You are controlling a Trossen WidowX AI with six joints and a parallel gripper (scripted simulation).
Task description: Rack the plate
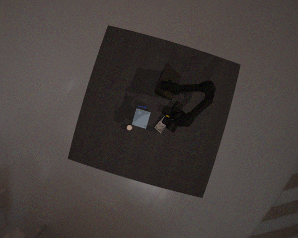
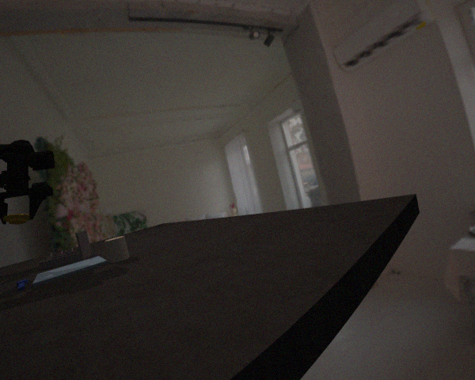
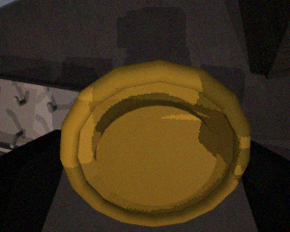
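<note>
My gripper [image 1: 168,118] [image 2: 17,212] [image 3: 156,146] is shut on the yellow plate [image 1: 167,116] [image 2: 16,219] [image 3: 155,149] and holds it high above the dark table [image 1: 144,166] [image 2: 270,265]. In the wrist view the plate fills the middle, its hollow face toward the camera, with the dark fingers at its left and right rim. The dish rack [image 1: 160,127] [image 3: 16,112], a pale base with small pegs, lies on the table just beside and below the held plate. In the wrist view it shows to the plate's left.
A light-blue flat board [image 1: 141,118] [image 2: 66,267] lies left of the rack. A small beige cylinder [image 1: 129,127] [image 2: 115,247] stands at its corner. A small blue object [image 1: 142,106] [image 2: 21,283] lies at its other end. The arm's base [image 1: 169,74] stands behind.
</note>
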